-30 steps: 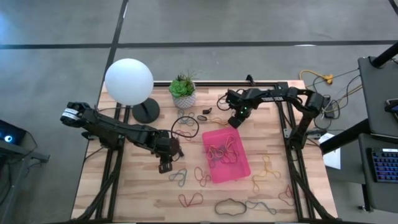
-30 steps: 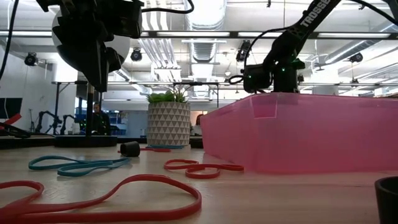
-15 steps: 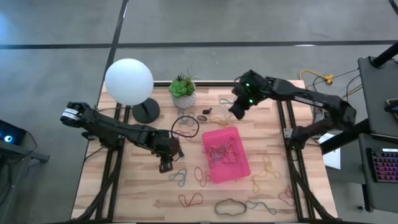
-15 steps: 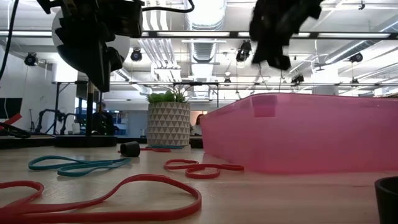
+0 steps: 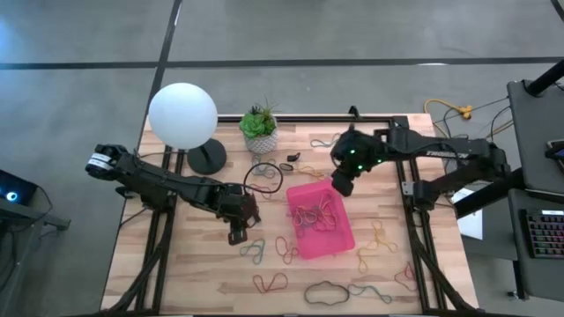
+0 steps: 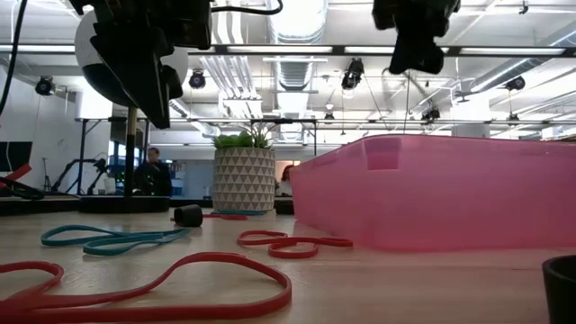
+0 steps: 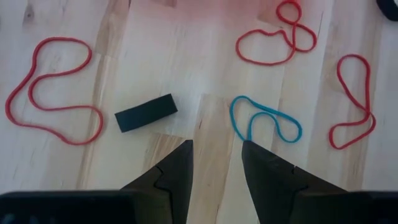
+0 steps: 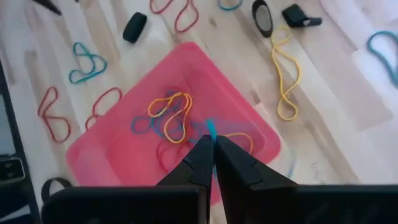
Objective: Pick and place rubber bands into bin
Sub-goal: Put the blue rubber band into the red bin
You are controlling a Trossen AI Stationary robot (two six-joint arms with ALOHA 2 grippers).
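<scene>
We hold the right gripper (image 8: 213,144) over the far corner of the bin (image 5: 345,236), its fingers clenched on a thin blue rubber band (image 8: 211,129). To release cleanly, we centre over the bands already in the tray, lower slightly, then part the fingers. The left gripper (image 7: 214,158) hovers half-parted and empty above loose rubber bands (image 7: 264,121) on the table (image 5: 194,273), left of the bin.

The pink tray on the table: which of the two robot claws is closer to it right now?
The right one. The right gripper hangs just over the far corner of the pink tray, pinching a blue rubber band. The left gripper hovers over loose rubber bands off the tray's left side.
</scene>
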